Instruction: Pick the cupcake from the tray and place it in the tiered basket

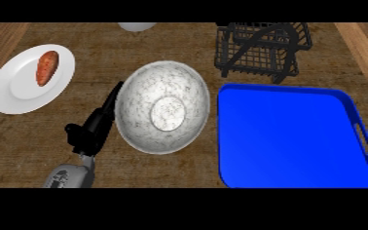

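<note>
Left hand (90,131): low at the view's left, fingers straight along the left side of the bowl (137,102), nothing held; touching the rim or just shy of it, cannot tell.
Right hand: nowhere in view, so no word on its fingers.
Cupcake: not to be seen! Nothing showing on the blue floor of the tray (287,136), nothing plainly sitting among the wires of the tiered basket (262,48) either.
Tray: at the view's right, just beside the bowl, near edge of the basket just beyond it.
Tiered basket: black wire, far right on the counter (173,44), dark arch across it; inside too dark to read.
Bystanders: white plate (22,87) at the left with a sweet potato (46,67) on it, a pale rounded thing (137,26) cut off at the far edge.
Step in hand: hard to call. Going by the tray, likely past the pick, perhaps past the drop as well; no proof either way.
Next move: first, find the cupcake. If already in the basket, only a clean retreat left. If carried out of view by the right hand, calls for a path over the basket's rim, clear of the arch, and a gentle set-down upright on a tier.
</note>
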`<state>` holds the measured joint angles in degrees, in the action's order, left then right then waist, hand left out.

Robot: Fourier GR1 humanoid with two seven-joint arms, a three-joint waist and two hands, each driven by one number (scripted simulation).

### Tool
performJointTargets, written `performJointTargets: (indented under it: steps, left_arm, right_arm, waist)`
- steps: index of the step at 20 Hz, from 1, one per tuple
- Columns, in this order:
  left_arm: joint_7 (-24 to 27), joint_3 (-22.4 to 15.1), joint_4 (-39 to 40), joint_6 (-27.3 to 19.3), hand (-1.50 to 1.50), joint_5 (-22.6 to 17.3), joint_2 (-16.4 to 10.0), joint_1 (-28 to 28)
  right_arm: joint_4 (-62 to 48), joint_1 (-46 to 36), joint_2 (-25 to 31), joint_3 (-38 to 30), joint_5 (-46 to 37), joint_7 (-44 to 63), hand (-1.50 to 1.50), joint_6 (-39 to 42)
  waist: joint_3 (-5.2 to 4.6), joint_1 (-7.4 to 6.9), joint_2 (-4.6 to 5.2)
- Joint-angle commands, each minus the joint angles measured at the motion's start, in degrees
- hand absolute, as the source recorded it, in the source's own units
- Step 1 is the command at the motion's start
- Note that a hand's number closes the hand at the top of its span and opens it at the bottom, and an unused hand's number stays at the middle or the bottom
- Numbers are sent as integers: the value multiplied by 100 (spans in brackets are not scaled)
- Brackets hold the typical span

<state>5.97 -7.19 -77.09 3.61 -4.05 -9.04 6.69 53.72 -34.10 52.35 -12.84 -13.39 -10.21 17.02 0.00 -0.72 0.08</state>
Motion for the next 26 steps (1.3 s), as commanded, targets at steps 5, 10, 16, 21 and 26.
performJointTargets:
  steps: [5, 10, 16, 21, 26]
  left_arm:
    - [-308, 110, -118, 50, 0, -38, 6, 212]
    - [-135, 10, 106, -63, 0, 143, 200, 234]
    - [-10, 66, 238, 163, 0, 135, 88, 303]
    - [24, 128, 11, 168, 0, 113, 61, 49]
    - [-120, 180, -188, 275, 0, 69, -33, -40]
  right_arm:
    - [-116, -1871, -470, 193, 98, 1486, 150, 300]
    - [-443, -2871, -1017, 604, -246, 2253, 150, 195]
    - [-1578, -3590, -1692, 752, -666, 2040, 150, -376]
    - [-2214, -4198, -2015, 911, -911, 2220, 150, -252]
    - [-2663, -4291, -2378, 949, -1087, 1933, 150, -459]
  waist:
    - [-5, -56, 5]
    - [-7, -64, 20]
    - [-4, -162, 77]
    - [-4, -166, 57]
    - [-1, -142, 43]
